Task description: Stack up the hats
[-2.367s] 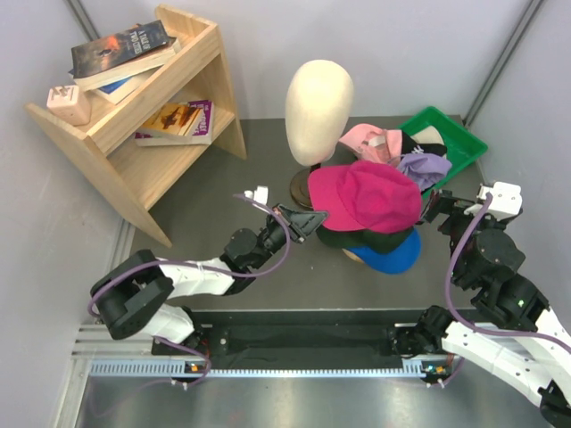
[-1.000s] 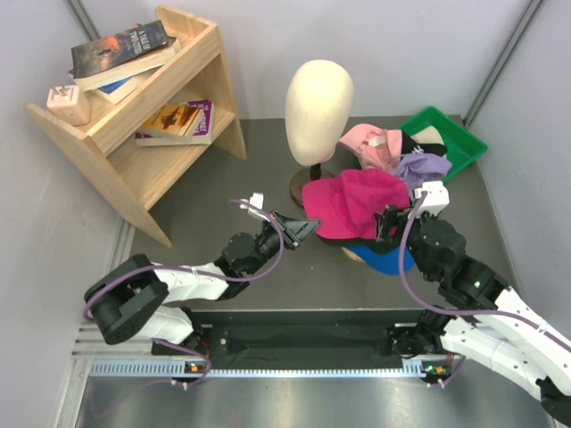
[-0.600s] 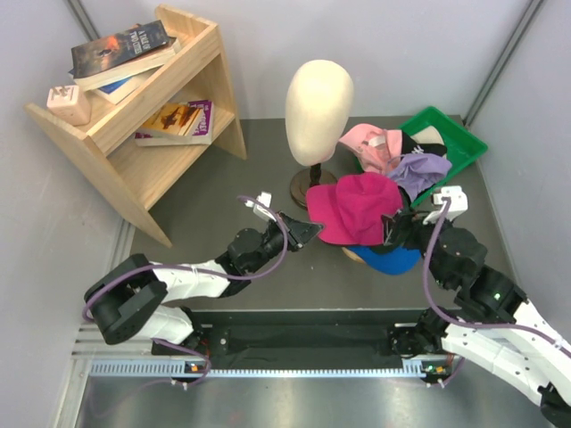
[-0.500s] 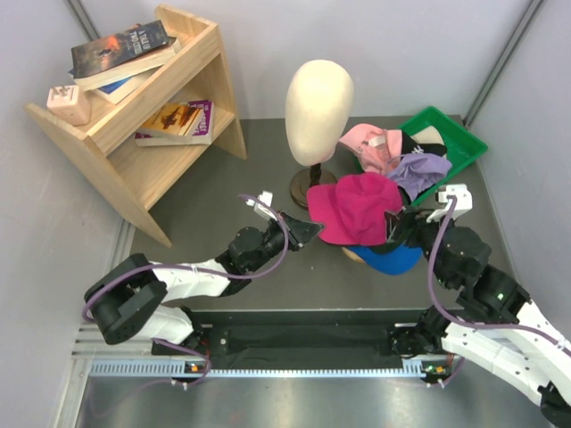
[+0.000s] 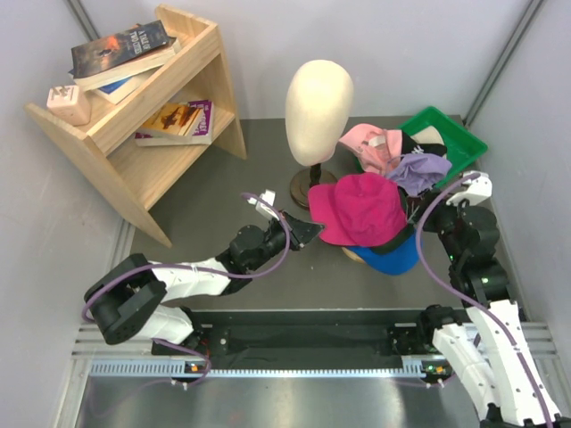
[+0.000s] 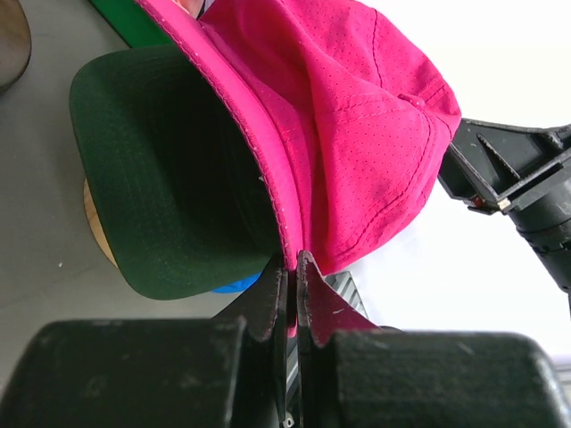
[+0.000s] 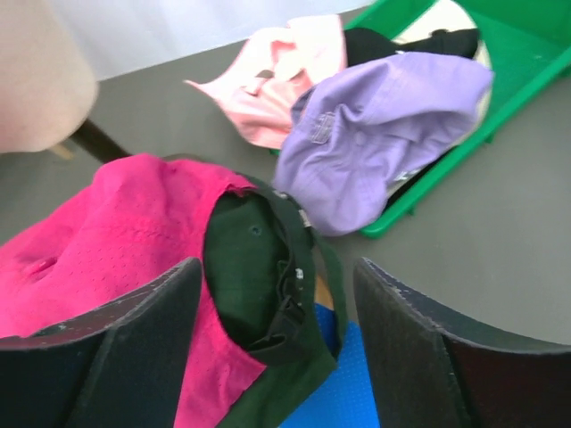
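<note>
HOLD: left fingers (image 6: 268, 299) pinch magenta cap (image 5: 361, 209) brim, likely steadying it over dark green cap (image 6: 169, 178) | right fingers (image 7: 116, 357) spread, empty

You've got six caps (image 6: 357, 116) I can count: one magenta (image 5: 361, 207), one dark green (image 7: 259, 259), one blue (image 5: 393, 259), one pink (image 5: 366, 140), one lavender (image 5: 424, 167), one black (image 5: 412, 143), maybe a seventh buried in the one green tray (image 5: 459, 134). One mannequin head (image 5: 318, 98), one shelf (image 5: 169, 98), two arms (image 5: 192, 281).

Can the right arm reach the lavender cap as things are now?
Probably yes. The right gripper has open, empty jaws, and the lavender cap lies uncovered over the green tray rim, close ahead.
</note>
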Controlling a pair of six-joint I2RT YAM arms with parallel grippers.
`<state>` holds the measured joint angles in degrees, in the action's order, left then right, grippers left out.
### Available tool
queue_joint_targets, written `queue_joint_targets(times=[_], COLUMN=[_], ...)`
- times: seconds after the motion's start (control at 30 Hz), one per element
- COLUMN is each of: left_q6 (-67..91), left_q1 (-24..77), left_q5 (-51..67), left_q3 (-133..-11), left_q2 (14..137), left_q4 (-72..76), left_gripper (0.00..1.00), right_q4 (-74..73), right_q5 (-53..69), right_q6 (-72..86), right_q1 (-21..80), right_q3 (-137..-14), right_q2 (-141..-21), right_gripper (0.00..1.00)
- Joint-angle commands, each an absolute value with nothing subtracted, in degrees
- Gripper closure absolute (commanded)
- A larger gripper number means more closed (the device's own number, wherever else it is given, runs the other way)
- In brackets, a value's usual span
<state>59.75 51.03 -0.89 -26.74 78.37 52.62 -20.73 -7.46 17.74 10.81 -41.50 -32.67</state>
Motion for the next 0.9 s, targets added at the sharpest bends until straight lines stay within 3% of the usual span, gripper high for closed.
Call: queue_joint_targets(times=[0.0,0.87], left_q6=[57.2,55.8], left_q1=[50.9,50.9], left_q5=[-0.3,-1.0], left_q3=[-28.6,-28.7], left_q2=[77.5,74.2], left_q4=[51.2,50.4], left_gripper=[1.00,1.00], right_q4=[-17.4,-22.2], right_q5=[3.9,0.4], right_q6=[20.2,19.0], right_q1=[7.4,5.3], right_q3=[-39.5,-35.1], right_q2=[-30.4,-27.7], right_gripper=[0.35,0.49])
